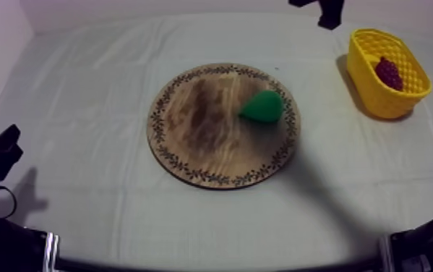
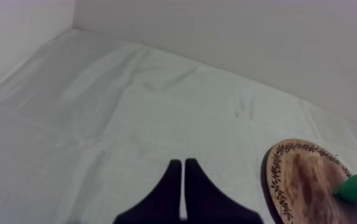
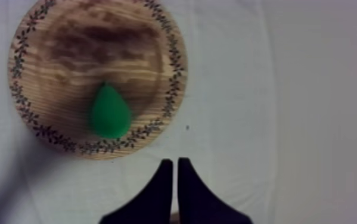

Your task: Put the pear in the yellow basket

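On the wooden board (image 1: 190, 137), nr the rim twd the yellow basket (image 1: 369, 90), lies the pear (image 1: 264, 106); grapes (image 1: 388, 72) in basket. L gripper (image 2: 179, 164) & R gripper (image 3: 174, 161) both pinched to narrow wedges, holding nothing.

Showing solid green on the pear (image 1: 264, 107), pale wood with darker brown streaks and a dark leafy band round the rim on the wooden board (image 1: 197, 126), bright yellow latticework on the basket (image 1: 379, 101), purplish red on the grapes (image 1: 388, 72), grey-white on the cloth (image 1: 82, 94).
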### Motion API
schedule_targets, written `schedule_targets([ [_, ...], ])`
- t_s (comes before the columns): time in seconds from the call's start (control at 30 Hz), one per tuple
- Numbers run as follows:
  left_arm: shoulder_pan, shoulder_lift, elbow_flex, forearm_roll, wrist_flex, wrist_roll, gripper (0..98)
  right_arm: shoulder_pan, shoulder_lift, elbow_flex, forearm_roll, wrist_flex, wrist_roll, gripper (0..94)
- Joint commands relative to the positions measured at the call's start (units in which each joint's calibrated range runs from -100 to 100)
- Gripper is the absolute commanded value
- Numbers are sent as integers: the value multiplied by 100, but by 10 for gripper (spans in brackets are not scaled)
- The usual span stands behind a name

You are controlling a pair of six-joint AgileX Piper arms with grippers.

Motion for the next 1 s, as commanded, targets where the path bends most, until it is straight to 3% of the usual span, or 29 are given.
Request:
schedule_targets([
  [0.0, 1, 0, 0, -2, -1, -1, 1, -24, 393, -122, 37, 261, 23, 8],
  [0.23, 1, 0, 0, -2, -1, -1, 1, -80, 1163, -591, 106, 815, -62, 8],
  [0.6, 1, 0, 0, -2, -1, -1, 1, -135, 1722, -552, 123, 954, -237, 24],
  [0.8, 1, 0, 0, -2, -1, -1, 1, -36, 1769, -517, 0, 952, -282, 140],
  [0.97, 1, 0, 0, -2, -1, -1, 1, 26, 1760, -406, 99, 939, -345, 360],
])
